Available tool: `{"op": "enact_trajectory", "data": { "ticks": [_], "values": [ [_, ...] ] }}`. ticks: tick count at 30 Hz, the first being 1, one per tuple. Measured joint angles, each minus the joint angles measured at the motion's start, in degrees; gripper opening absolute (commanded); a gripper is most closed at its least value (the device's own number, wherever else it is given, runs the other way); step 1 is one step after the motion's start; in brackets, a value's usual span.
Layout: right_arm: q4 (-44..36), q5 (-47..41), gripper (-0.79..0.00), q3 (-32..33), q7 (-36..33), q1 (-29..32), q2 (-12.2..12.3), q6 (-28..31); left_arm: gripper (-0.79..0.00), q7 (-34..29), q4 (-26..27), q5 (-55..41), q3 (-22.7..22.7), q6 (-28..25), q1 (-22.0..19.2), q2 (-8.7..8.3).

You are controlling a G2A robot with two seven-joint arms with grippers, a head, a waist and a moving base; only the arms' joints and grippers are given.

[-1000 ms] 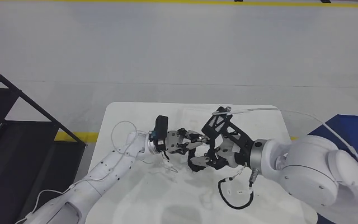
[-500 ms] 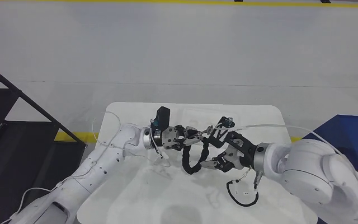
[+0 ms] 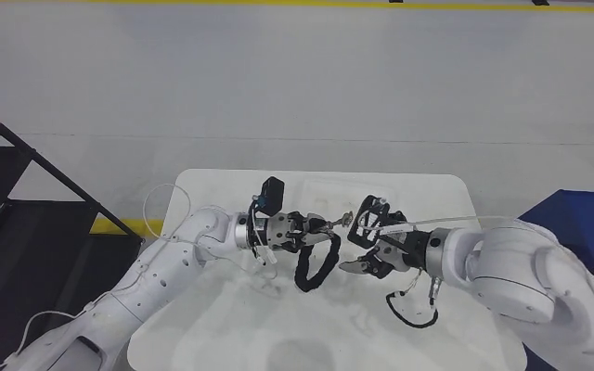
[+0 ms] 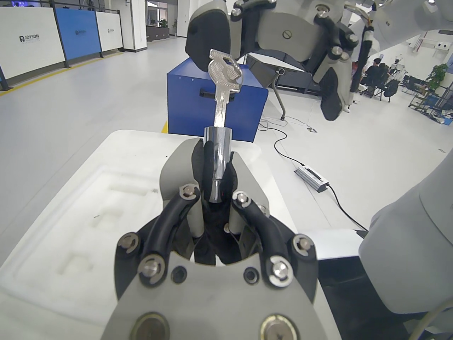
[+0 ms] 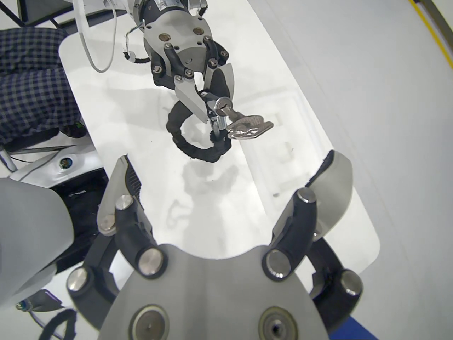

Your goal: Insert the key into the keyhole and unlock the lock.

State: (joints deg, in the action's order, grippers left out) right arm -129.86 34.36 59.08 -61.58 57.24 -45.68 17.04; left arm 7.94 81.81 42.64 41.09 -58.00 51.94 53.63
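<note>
My left gripper (image 4: 215, 164) is shut on the chrome cylinder of the lock (image 4: 217, 157), held above the table. The silver key (image 4: 224, 83) sticks out of the keyhole, its blade inside the cylinder. The lock's black cable loop (image 3: 314, 264) hangs below the cylinder. My right gripper (image 5: 230, 171) is open, a short way back from the key (image 5: 247, 125) and facing it, with nothing between its fingers. The top view has the left gripper (image 3: 311, 227) and the right gripper (image 3: 358, 239) meeting over the table's middle, the key (image 3: 345, 220) between them.
A white foam tray (image 4: 88, 214) with shallow recesses lies on the white table (image 3: 213, 185). A second black cable (image 3: 408, 311) hangs under the right arm. A blue cabinet (image 4: 247, 107) stands beyond the table's edge.
The right gripper has let go around the key and drawn back to the right, open. The key stays in the lock. The left gripper with the lock has shifted slightly up the table.
</note>
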Motion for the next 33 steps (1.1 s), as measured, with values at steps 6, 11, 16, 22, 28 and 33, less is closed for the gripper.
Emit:
{"op": "enact_trajectory", "data": {
  "ticks": [6, 11, 16, 22, 28, 33],
  "values": [
    [0.78, 4.55, 0.000, -3.19, 0.66, -2.58, -0.66, 6.93, -0.785, -1.50, -1.34, -1.72, -1.50, 0.00, -1.47, 0.97],
    [1.34, 6.17, 0.000, -6.48, 0.69, -4.83, -1.56, 8.35, -0.785, -2.40, -2.19, -2.58, -2.61, 0.00, -2.57, 1.78],
    [2.37, 5.12, 0.000, -8.90, 0.20, -6.86, -2.42, 8.21, -0.785, -2.53, -2.60, -2.61, -3.17, 0.00, -3.33, 2.40],
    [3.84, 4.00, 0.000, -11.02, -1.32, -8.43, -3.20, 7.84, -0.785, -2.38, -2.86, -1.72, -3.98, 0.00, -4.00, 3.02],
    [4.55, 2.79, 0.000, -11.20, -2.95, -9.44, -3.50, 7.75, -0.785, -1.24, -3.26, -0.49, -4.02, 0.00, -4.24, 3.29],
    [4.84, 4.16, 0.000, -8.69, -4.11, -9.83, -3.05, 9.21, -0.785, -1.09, -3.43, 0.55, -4.04, 0.00, -4.05, 3.09]
  ]
}}
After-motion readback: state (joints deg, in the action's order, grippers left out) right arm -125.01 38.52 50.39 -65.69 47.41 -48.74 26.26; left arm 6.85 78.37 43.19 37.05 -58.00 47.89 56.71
